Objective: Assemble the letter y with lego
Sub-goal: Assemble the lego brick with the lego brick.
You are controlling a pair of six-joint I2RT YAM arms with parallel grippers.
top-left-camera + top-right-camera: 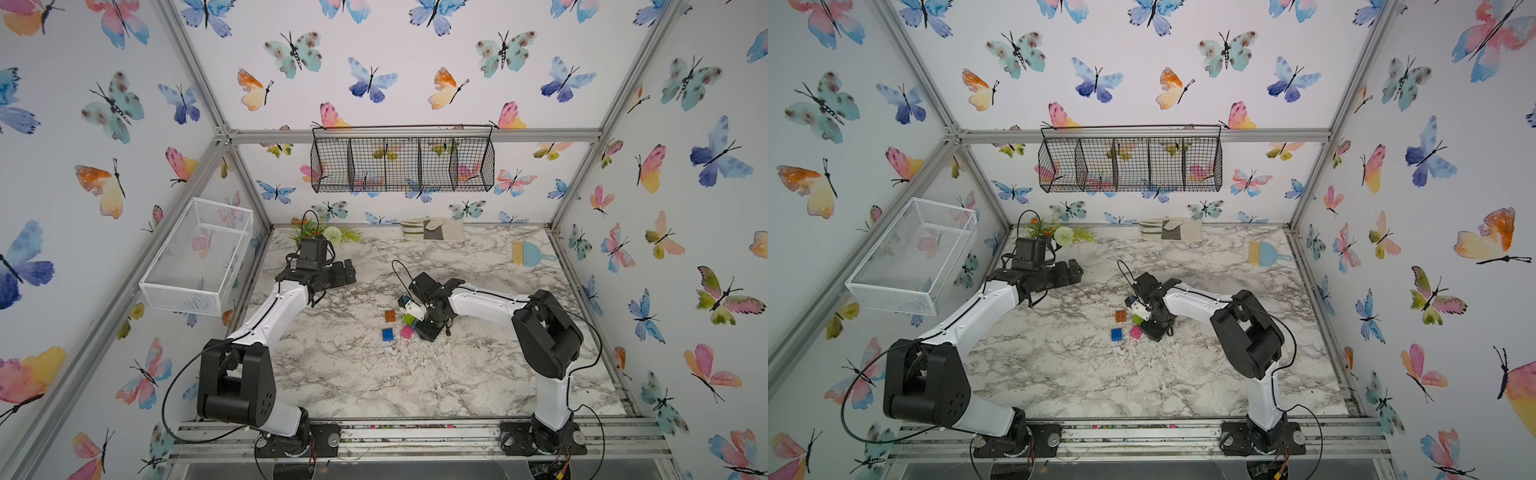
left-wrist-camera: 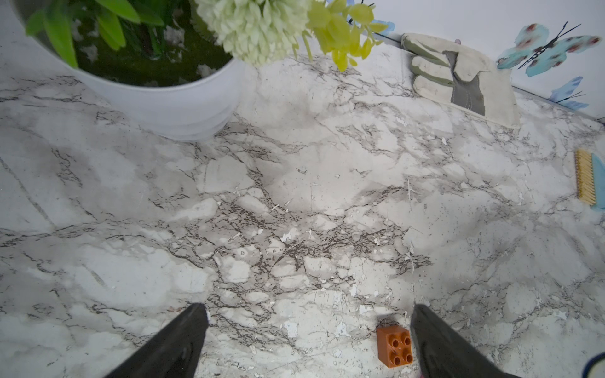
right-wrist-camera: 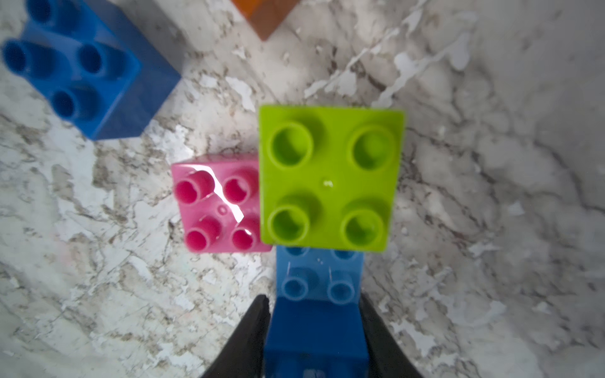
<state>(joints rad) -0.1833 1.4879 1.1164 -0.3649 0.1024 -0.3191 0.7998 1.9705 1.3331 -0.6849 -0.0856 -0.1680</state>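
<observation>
Right pincer: the right gripper [image 3: 314,299] is low over mid-table, its jaws clamped against both sides of the held dark blue brick [image 3: 316,333].
Letter y: the held brick covers one end of the light blue brick [image 3: 319,278], and the lime green brick [image 3: 330,178] sits on the other end.
Crowding: the pink brick [image 3: 217,209] lies tight beside the stack; contact is unclear. The loose dark blue brick [image 1: 387,334] and the orange brick [image 1: 390,316] lie just left of it, apart from each other.
Left pincer: the left gripper [image 2: 307,311] is at the far left with its jaws spread wide.
Far edge: the plant pot [image 2: 183,108], glove [image 2: 458,75] and brush [image 1: 530,253] are well apart from the bricks.
</observation>
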